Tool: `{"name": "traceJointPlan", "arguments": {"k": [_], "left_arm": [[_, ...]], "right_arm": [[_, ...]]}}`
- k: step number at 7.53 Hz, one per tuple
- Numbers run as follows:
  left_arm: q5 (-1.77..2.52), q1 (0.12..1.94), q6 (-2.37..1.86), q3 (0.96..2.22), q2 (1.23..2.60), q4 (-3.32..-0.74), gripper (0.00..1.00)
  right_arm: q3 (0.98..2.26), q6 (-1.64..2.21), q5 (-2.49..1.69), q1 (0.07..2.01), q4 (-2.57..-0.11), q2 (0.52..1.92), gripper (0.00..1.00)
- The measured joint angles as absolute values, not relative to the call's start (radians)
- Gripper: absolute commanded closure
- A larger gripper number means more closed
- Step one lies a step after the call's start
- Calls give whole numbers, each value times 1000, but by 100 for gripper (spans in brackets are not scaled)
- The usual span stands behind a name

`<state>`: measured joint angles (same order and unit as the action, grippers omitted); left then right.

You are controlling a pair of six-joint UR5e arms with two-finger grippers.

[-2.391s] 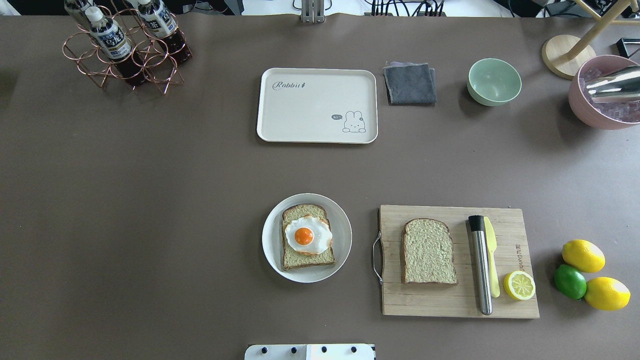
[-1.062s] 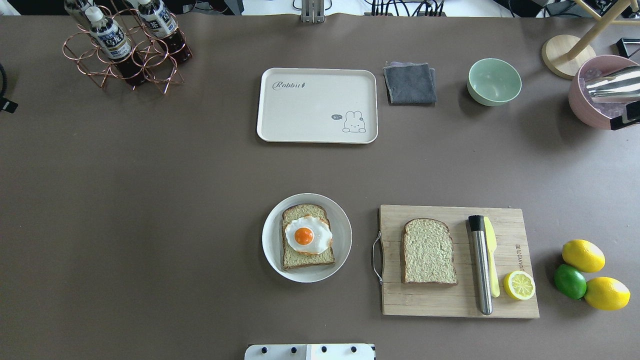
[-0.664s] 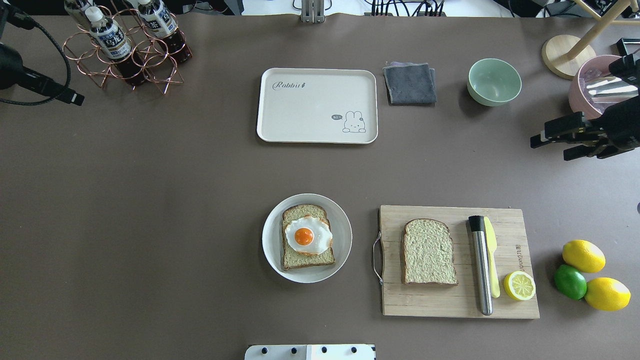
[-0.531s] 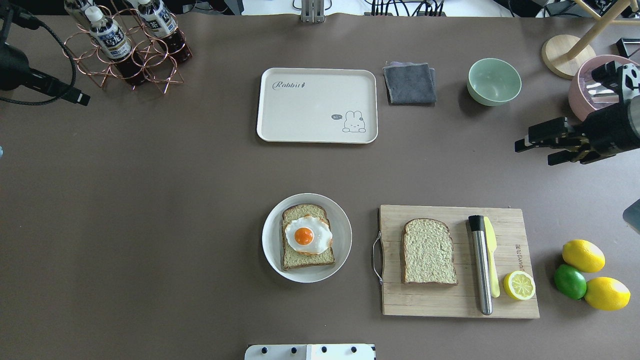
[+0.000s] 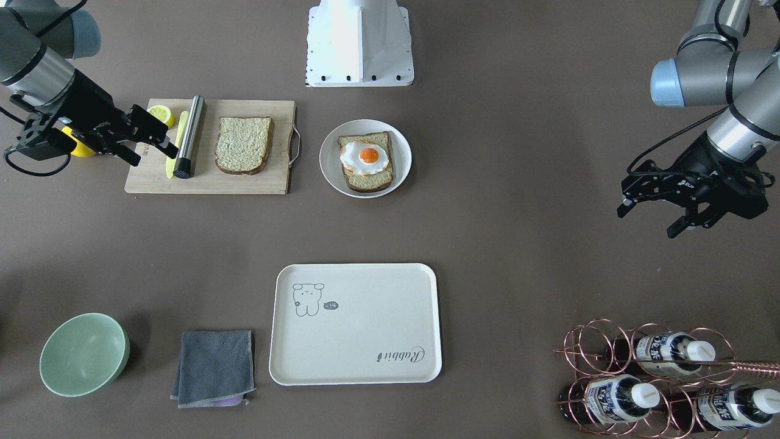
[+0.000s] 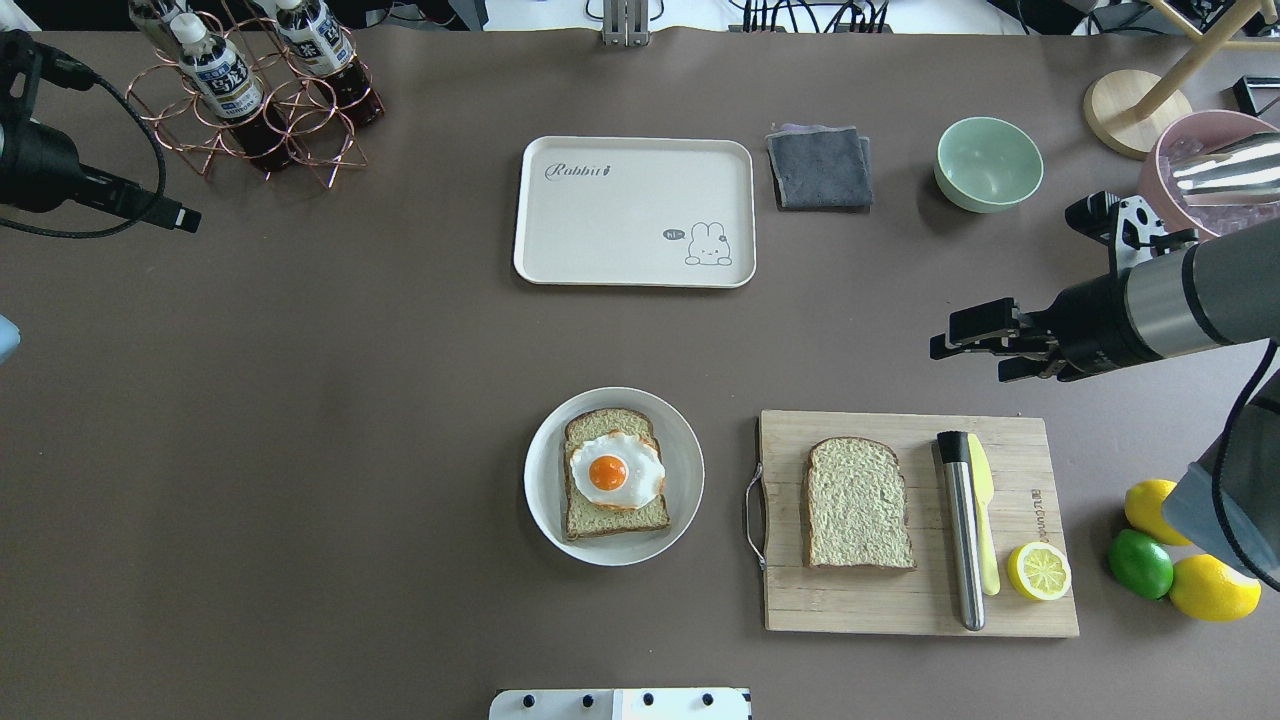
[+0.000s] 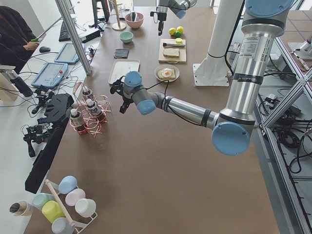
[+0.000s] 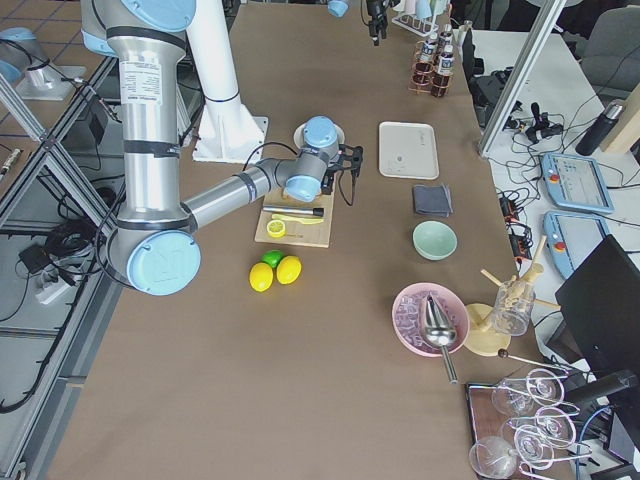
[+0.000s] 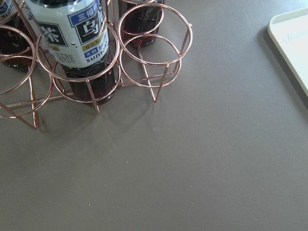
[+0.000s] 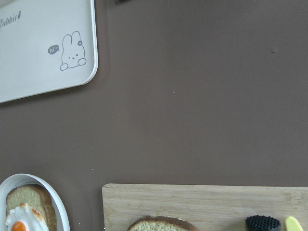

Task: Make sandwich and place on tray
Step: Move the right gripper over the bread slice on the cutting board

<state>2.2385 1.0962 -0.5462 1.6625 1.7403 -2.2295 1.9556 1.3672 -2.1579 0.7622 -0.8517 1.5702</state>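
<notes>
One bread slice (image 6: 614,512) lies on a round white plate (image 6: 684,470) with the fried egg (image 6: 616,470) on top. The second slice (image 6: 858,503) lies bare on the wooden cutting board (image 6: 900,605). The cream tray (image 6: 634,211) is empty at the table's far middle. My right gripper (image 6: 968,360) is open and empty, hovering just beyond the board's far edge, above the table; it also shows in the front-facing view (image 5: 154,157). My left gripper (image 5: 646,222) is open and empty at the far left, near the bottle rack.
A copper rack with bottles (image 6: 250,95) stands far left. A grey cloth (image 6: 820,167), green bowl (image 6: 988,163) and pink bowl (image 6: 1200,170) sit far right. A steel muddler (image 6: 962,530), yellow knife (image 6: 983,520) and half lemon (image 6: 1038,571) lie on the board. Lemons and a lime (image 6: 1140,563) lie beside it.
Both arms have come into view. My right gripper has moved in from the right edge toward the cutting board. My left gripper has come in beside the bottle rack. The food has not moved.
</notes>
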Motion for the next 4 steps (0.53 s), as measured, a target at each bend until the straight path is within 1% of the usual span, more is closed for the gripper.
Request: {"name": "traceJointPlan", "arguments": {"k": [2, 3, 4], "left_arm": [[2238, 1093, -548, 1660, 1732, -2242, 2], [2238, 1092, -548, 1660, 1730, -2245, 2], [2239, 1092, -549, 1660, 1727, -2245, 2]], "right_arm": [[1968, 1412, -2058, 646, -851, 1573, 2], [1971, 1424, -2008, 590, -851, 1577, 13], [1971, 1428, -1988, 558, -851, 1583, 21]]}}
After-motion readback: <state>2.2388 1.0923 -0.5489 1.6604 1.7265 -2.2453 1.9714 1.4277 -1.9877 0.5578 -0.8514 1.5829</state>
